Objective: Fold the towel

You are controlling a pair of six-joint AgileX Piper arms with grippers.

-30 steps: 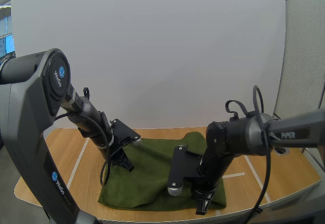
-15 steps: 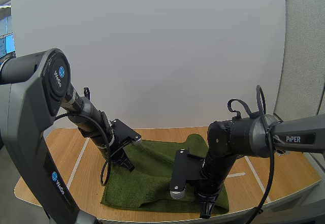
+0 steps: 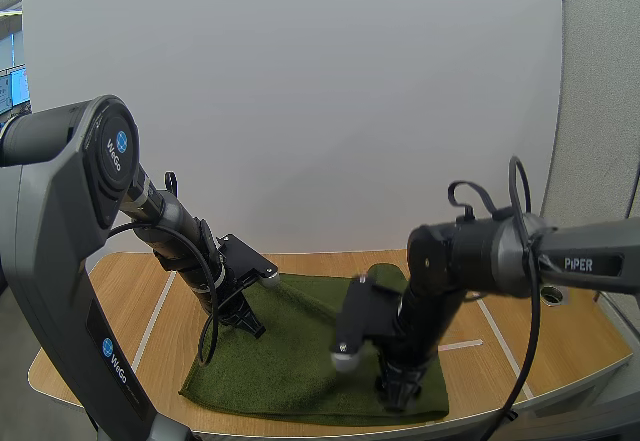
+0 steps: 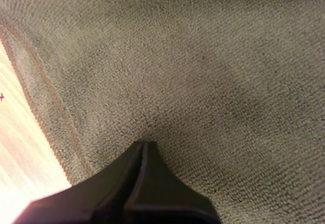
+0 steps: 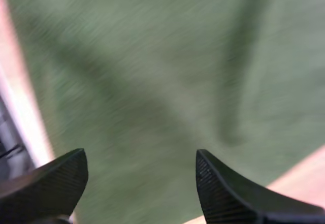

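A dark green towel [image 3: 300,356] lies spread on the wooden table [image 3: 115,291], with some low folds near its far right corner. My left gripper [image 3: 252,327] is shut and presses its tip down on the towel's left part. In the left wrist view the left gripper [image 4: 143,145] is one dark wedge on the towel [image 4: 203,71], close to its hemmed edge. My right gripper [image 3: 393,393] hangs just over the towel's front right area. In the right wrist view the right gripper [image 5: 139,170] is open, with only the towel [image 5: 152,82] below and nothing between its fingers [image 5: 233,193].
White tape lines [image 3: 155,316] mark the table on the left and on the right [image 3: 458,345]. A white board stands behind the table. The table's front edge [image 3: 60,386] runs close to the towel's near hem. Bare wood lies on both sides.
My right gripper has opened and let go of the towel's front edge. The towel's near left corner now lies farther out and flatter. The left gripper has not moved.
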